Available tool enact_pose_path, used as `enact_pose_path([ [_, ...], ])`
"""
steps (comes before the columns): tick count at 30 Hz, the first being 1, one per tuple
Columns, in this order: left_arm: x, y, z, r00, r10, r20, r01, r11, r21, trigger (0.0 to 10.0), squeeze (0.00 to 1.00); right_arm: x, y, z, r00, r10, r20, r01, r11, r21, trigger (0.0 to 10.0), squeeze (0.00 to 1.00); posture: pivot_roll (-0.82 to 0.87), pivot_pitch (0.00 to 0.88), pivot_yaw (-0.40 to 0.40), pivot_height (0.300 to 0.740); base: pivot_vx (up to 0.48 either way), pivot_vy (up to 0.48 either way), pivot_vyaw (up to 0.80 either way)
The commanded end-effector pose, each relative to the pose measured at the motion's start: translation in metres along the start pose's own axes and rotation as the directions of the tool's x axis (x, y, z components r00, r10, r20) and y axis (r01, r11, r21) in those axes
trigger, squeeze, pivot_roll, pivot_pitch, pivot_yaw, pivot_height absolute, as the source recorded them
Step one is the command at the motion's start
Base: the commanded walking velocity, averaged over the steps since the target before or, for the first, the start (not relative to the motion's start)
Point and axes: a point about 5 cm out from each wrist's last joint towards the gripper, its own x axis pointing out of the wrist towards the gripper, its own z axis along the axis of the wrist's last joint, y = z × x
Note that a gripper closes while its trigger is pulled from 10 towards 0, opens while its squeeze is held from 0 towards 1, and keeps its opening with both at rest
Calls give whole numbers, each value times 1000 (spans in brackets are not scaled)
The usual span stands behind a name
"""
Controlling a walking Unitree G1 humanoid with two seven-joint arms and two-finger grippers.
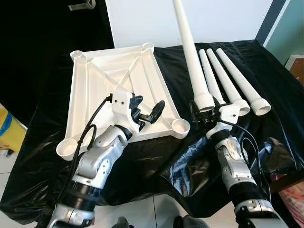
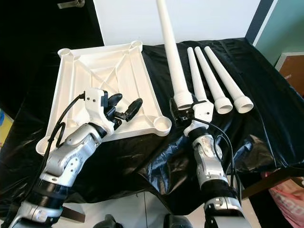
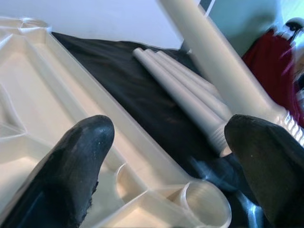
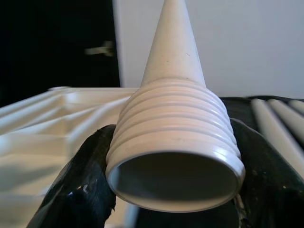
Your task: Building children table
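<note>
A white plastic tabletop [image 1: 97, 76] lies upside down on the black-covered table, with a round leg socket [image 1: 181, 125] at each corner. My left gripper [image 1: 146, 110] hovers open above its near right part. My right gripper [image 1: 205, 110] is shut on the threaded end of a long white table leg [image 1: 191, 52], holding it tilted up and away. In the right wrist view the leg's ribbed open end [image 4: 175, 156] sits between the black fingers [image 4: 78, 190]. Three more white legs [image 1: 235, 80] lie side by side to the right.
A black sheet [image 1: 266, 137] covers the table and hangs over its near edge. A white wall panel [image 1: 142, 19] stands behind. A yellow object [image 1: 9, 128] sits on the floor at the left, a brown box [image 1: 297, 66] at the far right.
</note>
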Motion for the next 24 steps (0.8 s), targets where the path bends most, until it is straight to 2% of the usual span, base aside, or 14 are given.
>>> enact_pose_path([
  [1, 2, -14, 3, 948, -319, 11, 318, 944, -84, 10000, 0, 2, 11, 5, 997, 69, 20, -69, 998, -2, 10000, 0, -5, 39, 8, 740, 0, 0, 0],
  [4, 10, -14, 12, 937, -343, 64, 349, 914, -208, 10000, 0, 0, 22, 6, 991, 132, 20, -132, 991, -7, 10000, 0, -7, 38, 9, 740, 0, 0, 0],
  [5, 10, -14, 12, 937, -343, 64, 349, 914, -208, 10000, 0, 0, 22, 6, 991, 132, 20, -132, 991, -7, 10000, 0, -7, 38, 9, 740, 0, 0, 0],
  [7, 19, -11, 18, 942, -323, 92, 335, 903, -269, 10000, 0, -1, 30, 6, 984, 179, 18, -179, 984, -7, 10000, 0, -12, 33, 14, 740, 0, 0, 0],
  [13, 23, -9, 22, 941, -320, 113, 339, 895, -288, 10000, 0, -2, 36, 6, 978, 210, 15, -210, 978, -6, 10000, 0, -15, 30, 17, 740, 0, 0, 0],
  [14, 23, -10, 22, 936, -334, 110, 352, 882, -312, 10000, 0, -4, 39, 6, 972, 233, 14, -233, 972, -5, 10000, 0, -15, 28, 20, 740, 0, 0, 0],
  [16, 23, -10, 21, 934, -340, 108, 357, 878, -320, 10000, 0, -4, 41, 6, 970, 241, 15, -241, 971, -4, 10000, 0, -15, 28, 20, 740, 0, 0, 0],
  [24, 33, 1, 20, 955, -292, 55, 292, 892, -344, 10000, 0, -11, 57, 8, 944, 330, 20, -330, 944, -17, 10000, 0, -17, 24, 19, 740, 0, 0, 0],
])
